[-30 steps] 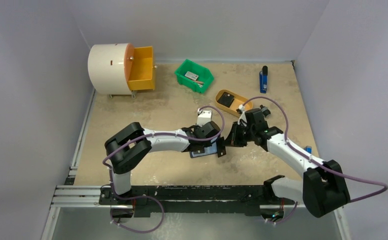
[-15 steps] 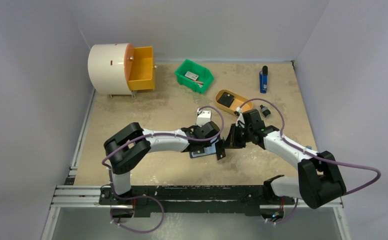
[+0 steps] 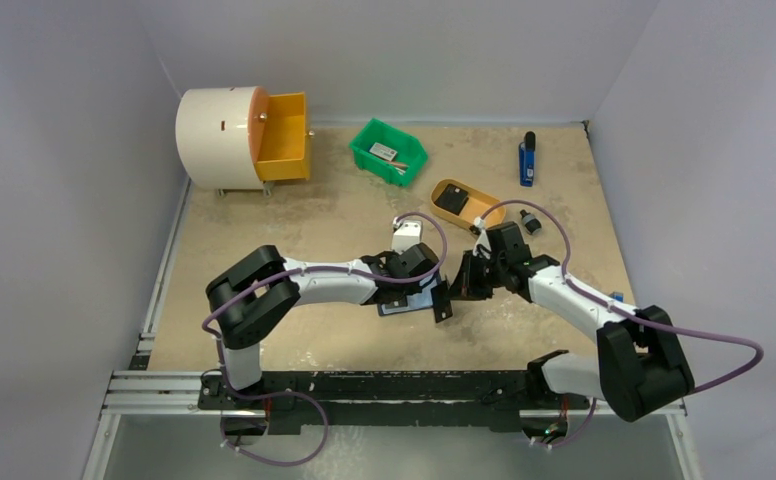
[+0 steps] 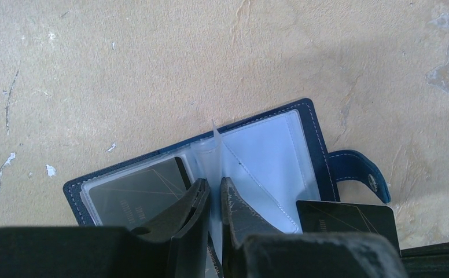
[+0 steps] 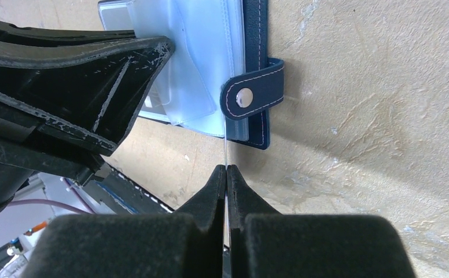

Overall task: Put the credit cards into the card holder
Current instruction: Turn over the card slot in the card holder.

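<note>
Right gripper (image 5: 227, 171) tight on a credit card (image 4: 346, 223), edge-on only from right wrist; left gripper (image 4: 213, 184) seemingly clamped on card holder (image 4: 321, 147) sleeve (image 4: 262, 156).

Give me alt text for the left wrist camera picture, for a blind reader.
A navy-blue folding card holder lies open on a beige table, the left tool pinching its upright clear plastic sleeve. One dark card sits in the left pocket; a second dark card is by its right edge.

left fingers (image 4: 194, 204) nearly closed | right fingers (image 5: 213, 190) pressed together
</note>
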